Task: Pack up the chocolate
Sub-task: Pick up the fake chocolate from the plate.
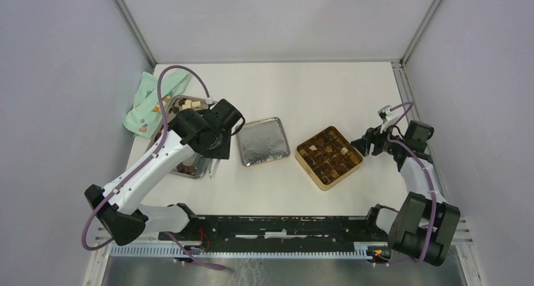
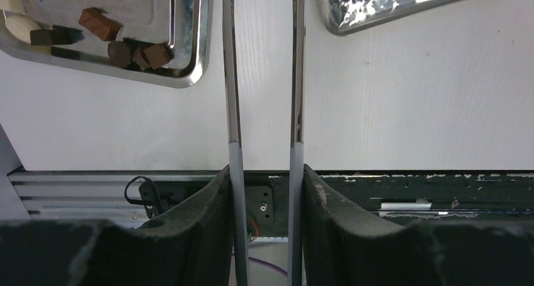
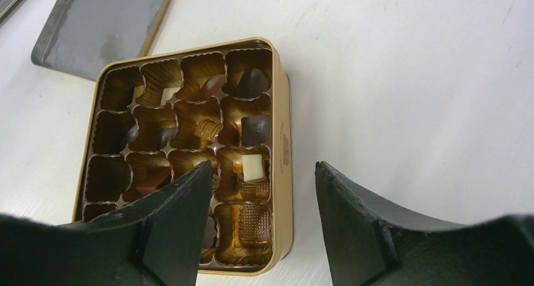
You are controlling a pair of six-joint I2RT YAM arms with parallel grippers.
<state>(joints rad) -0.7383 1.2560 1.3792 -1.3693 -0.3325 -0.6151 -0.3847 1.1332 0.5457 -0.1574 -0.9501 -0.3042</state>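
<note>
Several loose chocolate chunks (image 2: 99, 23), brown, dark and cream, lie in a metal tray (image 2: 203, 46) at the left. My left gripper (image 2: 266, 168) is shut on the long metal tweezers (image 2: 232, 78), whose two arms stand apart; their tips run out of the left wrist view. In the top view this gripper (image 1: 214, 144) hangs over the tray's near right side. The gold tin (image 3: 284, 141) holds several chocolates, among them a white one (image 3: 252, 167) and a dark one (image 3: 253, 81). My right gripper (image 3: 262, 166) is open above the tin's near right corner, holding nothing.
The tin's silver lid (image 1: 263, 141) lies between the tray (image 1: 189, 174) and the tin (image 1: 310, 171). A pale green patterned cloth (image 1: 154, 100) sits behind the tray at the far left. Grey walls close in both sides and the back.
</note>
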